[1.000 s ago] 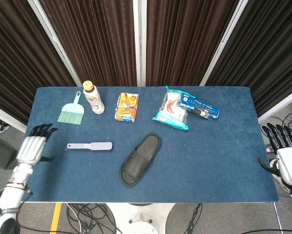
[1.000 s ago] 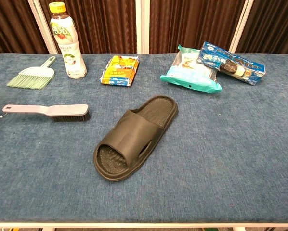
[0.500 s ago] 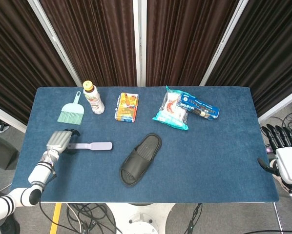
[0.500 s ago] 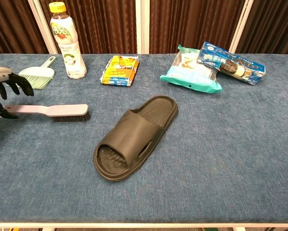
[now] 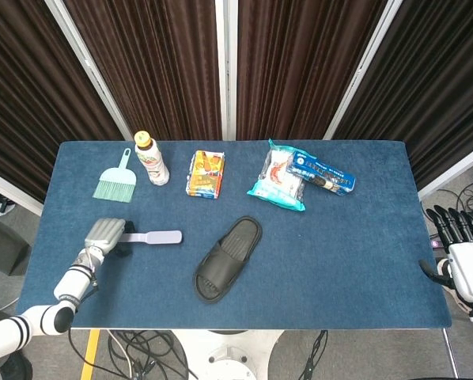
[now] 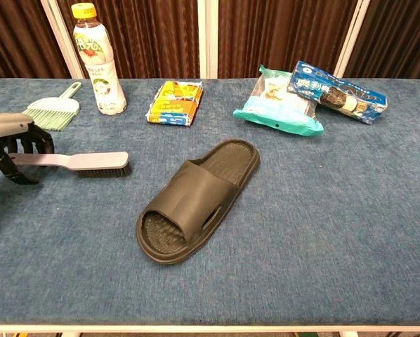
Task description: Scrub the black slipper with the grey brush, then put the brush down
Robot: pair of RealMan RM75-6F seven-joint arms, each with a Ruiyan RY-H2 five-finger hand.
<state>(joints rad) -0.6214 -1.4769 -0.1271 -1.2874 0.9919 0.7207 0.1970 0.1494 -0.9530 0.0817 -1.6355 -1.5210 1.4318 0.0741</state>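
Grasping step: left hand (image 6: pixel 13 144), fingers curling around but not clearly clamped on the brush (image 6: pixel 80 163) handle at near left, must grip and carry it right to the slipper (image 6: pixel 196 200); right hand (image 5: pixel 462 257) spread, idle.

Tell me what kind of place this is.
Probably a robot lab or data-collection station, not a home: a table covered in blue cloth, dark curtains on metal frames behind it, cables on the floor, and unrelated props laid out, such as a black slipper and snack packs.
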